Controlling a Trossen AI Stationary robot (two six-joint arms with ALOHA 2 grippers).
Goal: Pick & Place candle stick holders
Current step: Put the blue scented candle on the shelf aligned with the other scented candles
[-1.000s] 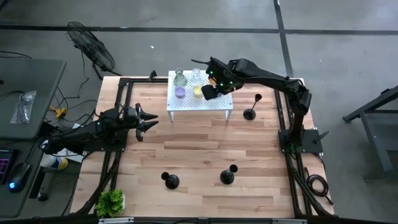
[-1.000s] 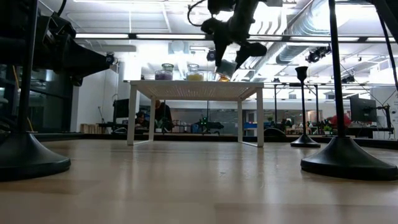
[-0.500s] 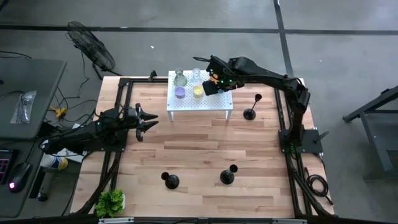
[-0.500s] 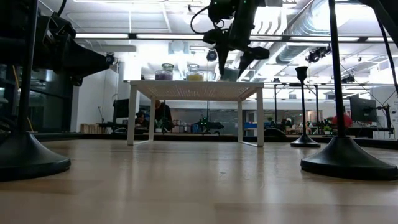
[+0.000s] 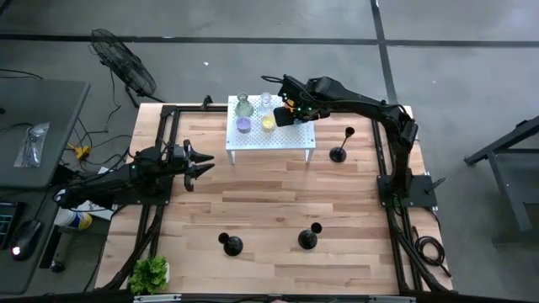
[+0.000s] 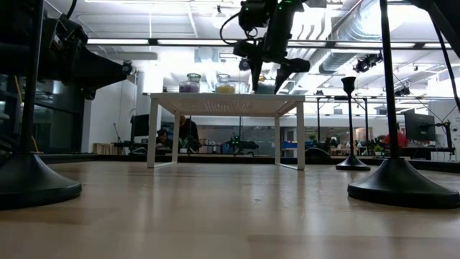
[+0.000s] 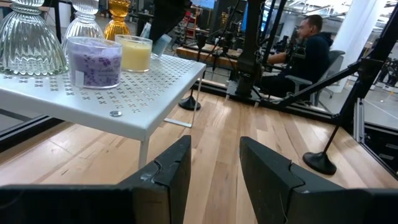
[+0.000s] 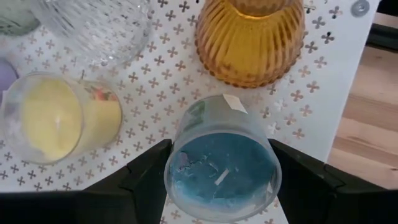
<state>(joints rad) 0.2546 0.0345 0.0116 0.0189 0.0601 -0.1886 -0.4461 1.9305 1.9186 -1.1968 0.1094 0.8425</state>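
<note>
Since the earlier frame, we note the right end effector (image 8: 219,180) has travelled further in over the white perforated stand (image 5: 253,139) and lowered the blue candle jar (image 8: 221,163) slightly to stand level among the other glassware. Its fingers (image 8: 149,171) sit against both sides of that jar, pinching it (we cannot tell whether the jar's base rests on the stand). On the stand the amber ribbed glass (image 8: 250,38) is just beside the blue jar, with the yellow candle jar (image 8: 59,118) near it and a clear ribbed glass (image 8: 96,26) beyond; the purple candle jar (image 7: 93,61) stands next to the yellow one. We record the left end effector (image 5: 200,162) idle at the left side of the wooden counter (image 5: 269,202), well apart from the stand, its fingers (image 7: 171,168) spread with nothing between them. Three black candle stick holders are on the counter: one (image 5: 338,153) just right of the stand, two (image 5: 231,244) (image 5: 308,239) near the front edge. We see a small green plant (image 5: 149,273) at the front left corner.
</note>
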